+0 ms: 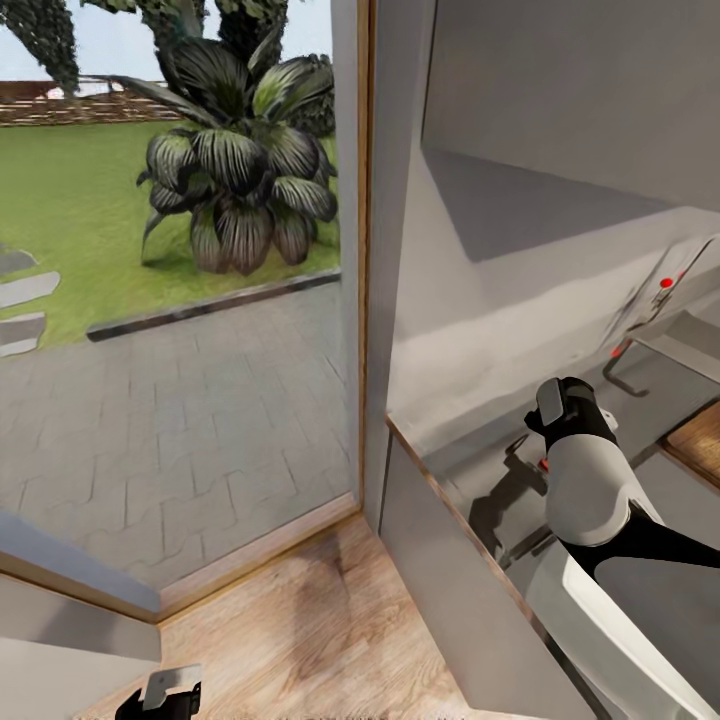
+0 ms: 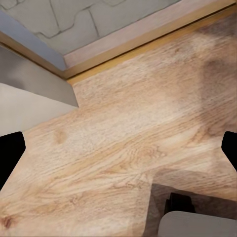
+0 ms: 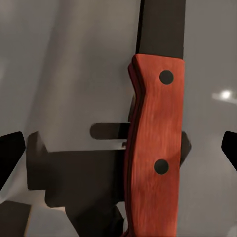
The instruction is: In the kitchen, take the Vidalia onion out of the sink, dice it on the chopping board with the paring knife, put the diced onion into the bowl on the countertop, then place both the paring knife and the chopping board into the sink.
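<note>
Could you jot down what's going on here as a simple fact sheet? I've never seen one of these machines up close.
place: indoor corner beside a glass door onto a paved patio, lawn and a large plant
floor: pale wooden floor
countertop: smooth grey, at the head view's right
sink: partly in view at the far right
chopping board: brown corner at the right edge
right gripper: above the countertop, jaws wide either side of the paring knife
paring knife: reddish handle, dark blade, lying on grey surface
left gripper: low, over the wooden floor, jaws apart, empty

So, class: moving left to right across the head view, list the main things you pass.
Lawn → leafy plant → wooden door frame → countertop → right gripper → chopping board.
</note>
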